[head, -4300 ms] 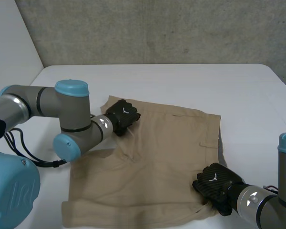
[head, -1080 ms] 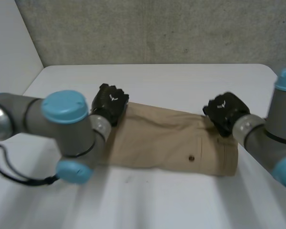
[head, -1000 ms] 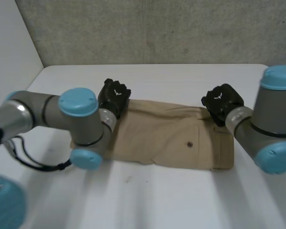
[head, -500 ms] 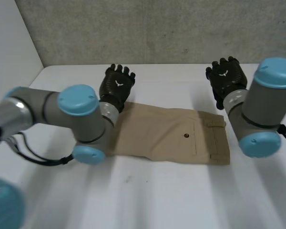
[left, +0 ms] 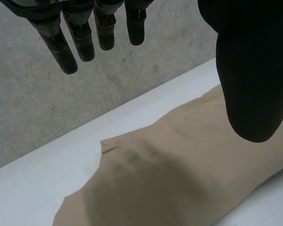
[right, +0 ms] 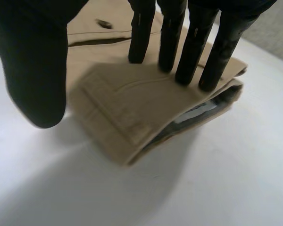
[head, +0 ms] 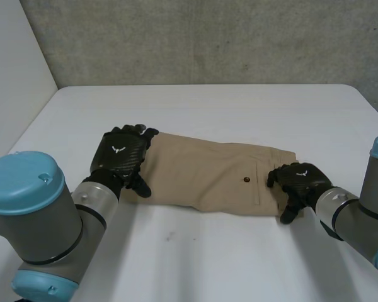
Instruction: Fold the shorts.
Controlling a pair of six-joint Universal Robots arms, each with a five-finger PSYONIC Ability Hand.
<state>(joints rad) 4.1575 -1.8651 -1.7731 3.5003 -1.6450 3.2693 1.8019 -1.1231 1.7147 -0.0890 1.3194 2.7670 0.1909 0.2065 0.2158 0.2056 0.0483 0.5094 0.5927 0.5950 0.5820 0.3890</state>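
The khaki shorts (head: 208, 179) lie folded into a long band on the white surface (head: 201, 264). Their long axis runs from my left hand (head: 118, 157) to my right hand (head: 297, 179), with the buttoned pocket end toward the right. My left hand is spread wide over its end, fingers straight. My right hand's straight fingers rest on the layered end, thumb apart, gripping nothing.

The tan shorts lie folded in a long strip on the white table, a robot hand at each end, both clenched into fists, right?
Not fists: the wrist views show straight fingers on the left robot hand and the right robot hand. The rest holds: shorts folded long on the table, a hand at each end.
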